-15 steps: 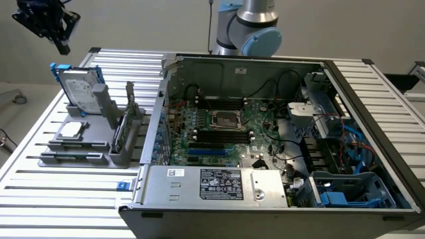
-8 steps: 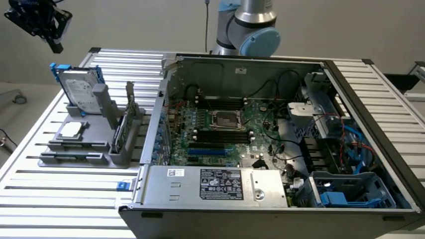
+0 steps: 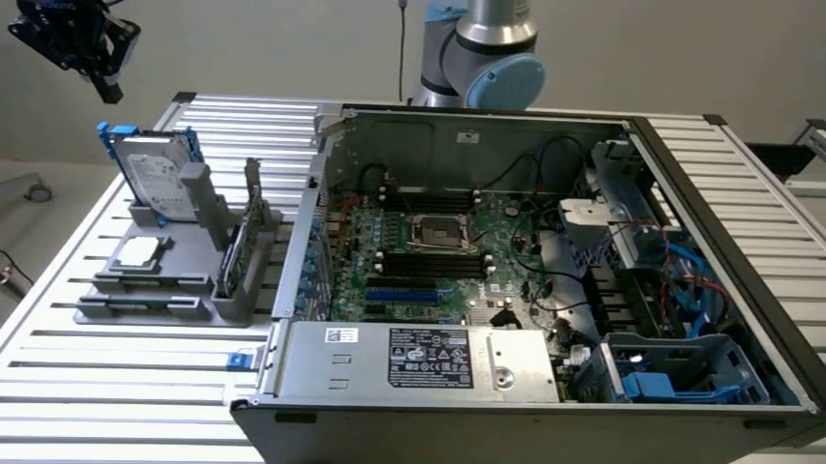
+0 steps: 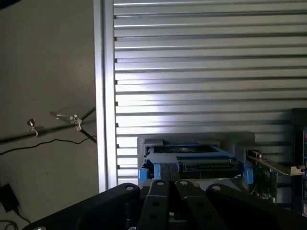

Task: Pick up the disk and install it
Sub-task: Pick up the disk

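A table [image 3: 116, 387] of ribbed aluminium slats fills most of the exterior view, with a grey floor [image 3: 26, 222] off its nine o'clock edge and a plain pale wall [image 3: 258, 39] behind at twelve. An open computer case [image 3: 490, 130] lies on the slats from the centre out toward three o'clock, board and wiring exposed. A blue plastic bay [image 3: 684, 372] sits in its five o'clock corner. At nine o'clock of the case a grey holder [image 3: 142, 304] rests on the table.

The disk [image 3: 158, 174] stands on edge at the holder's far end, leaning slightly, its white label toward the camera and the blue carrier around it. A small square silver part [image 3: 138, 253] lies flat on the holder just in front of it. A thin green circuit card [image 3: 239, 256] stands upright between the disk and the case.

The hand [image 3: 108, 89] hangs at eleven o'clock of the exterior view, higher than the disk and well apart from it, black fingers pointing down. In the wrist view the hand [image 4: 168, 168] has its fingers pressed together with nothing between them. Beyond them lie the disk [image 4: 189, 154] seen edge-on, the circuit card [image 4: 264, 177], the slatted table [image 4: 206, 72], and floor [image 4: 48, 72] crossed by thin cables [image 4: 53, 143].

The arm [image 3: 485, 53] is cut off by the frame at twelve o'clock, and the hand's upper part at the eleven o'clock corner. The case's near wall runs out of frame at six. The disk's label print is too small to read.
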Tool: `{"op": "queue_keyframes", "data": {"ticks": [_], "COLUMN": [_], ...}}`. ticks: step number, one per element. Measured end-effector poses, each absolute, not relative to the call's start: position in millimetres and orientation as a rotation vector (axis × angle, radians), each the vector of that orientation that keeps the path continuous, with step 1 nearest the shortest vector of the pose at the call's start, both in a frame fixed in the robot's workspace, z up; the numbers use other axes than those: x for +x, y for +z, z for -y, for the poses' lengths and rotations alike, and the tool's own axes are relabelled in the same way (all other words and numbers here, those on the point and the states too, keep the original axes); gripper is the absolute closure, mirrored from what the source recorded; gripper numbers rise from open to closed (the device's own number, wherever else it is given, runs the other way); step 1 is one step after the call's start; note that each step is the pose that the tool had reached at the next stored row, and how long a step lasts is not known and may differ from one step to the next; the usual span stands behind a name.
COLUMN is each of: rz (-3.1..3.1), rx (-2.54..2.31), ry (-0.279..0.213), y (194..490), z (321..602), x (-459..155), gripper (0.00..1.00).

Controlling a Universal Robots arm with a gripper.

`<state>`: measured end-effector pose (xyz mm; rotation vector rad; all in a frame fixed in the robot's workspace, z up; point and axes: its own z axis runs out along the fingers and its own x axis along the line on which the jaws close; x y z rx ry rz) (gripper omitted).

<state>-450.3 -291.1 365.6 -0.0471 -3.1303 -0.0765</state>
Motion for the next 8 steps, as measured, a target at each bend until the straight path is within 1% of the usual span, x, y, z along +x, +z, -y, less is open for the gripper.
{"op": "queue_keyframes", "data": {"ticks": [8], "rz": [3.130], "rx": [0.016], "ry": [-0.076], "y": [365.2], "z": [291.1], "x": [-450.4], "gripper": [0.89]}}
